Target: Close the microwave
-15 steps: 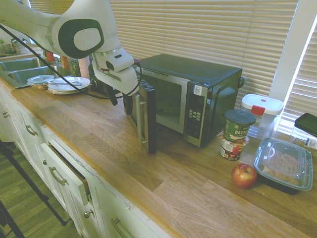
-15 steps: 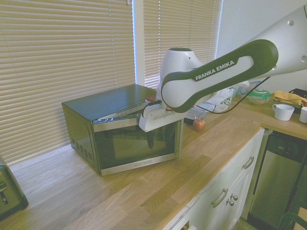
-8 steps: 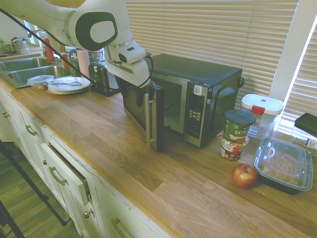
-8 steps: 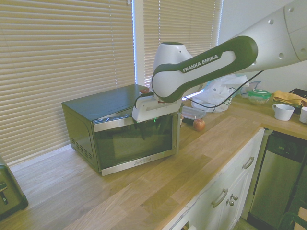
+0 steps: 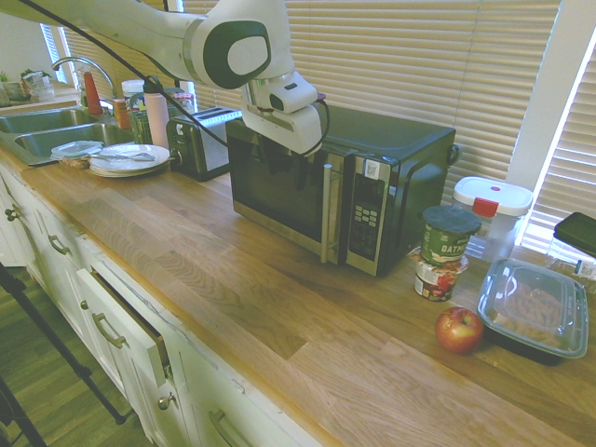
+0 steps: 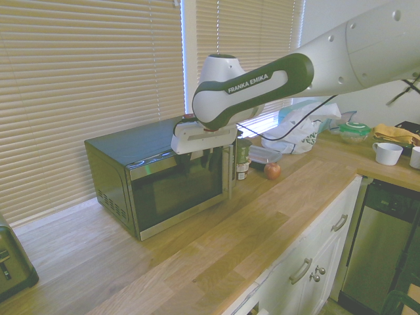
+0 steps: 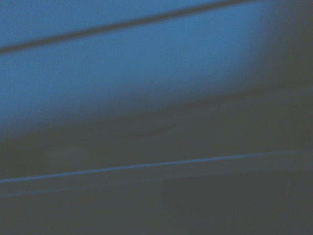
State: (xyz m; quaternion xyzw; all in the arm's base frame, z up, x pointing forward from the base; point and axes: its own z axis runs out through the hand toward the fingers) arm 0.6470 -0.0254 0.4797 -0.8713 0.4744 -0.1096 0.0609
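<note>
The black microwave stands at the back of the wooden counter, also seen as the microwave in the second exterior view. Its dark glass door with the vertical silver handle lies almost flush with the front, a narrow gap left at the handle side. My gripper presses against the upper part of the door, just under the top edge; the gripper shows dark against the glass. The wrist view holds only a blurred dark blue surface from very close.
A silver toaster, plates and a sink lie to the microwave's left. On its right stand stacked cups, a white-lidded tub, an apple and a clear-lidded tray. A drawer is ajar.
The door swung from partly open to nearly shut, with my gripper moving along behind it toward the microwave's front.
</note>
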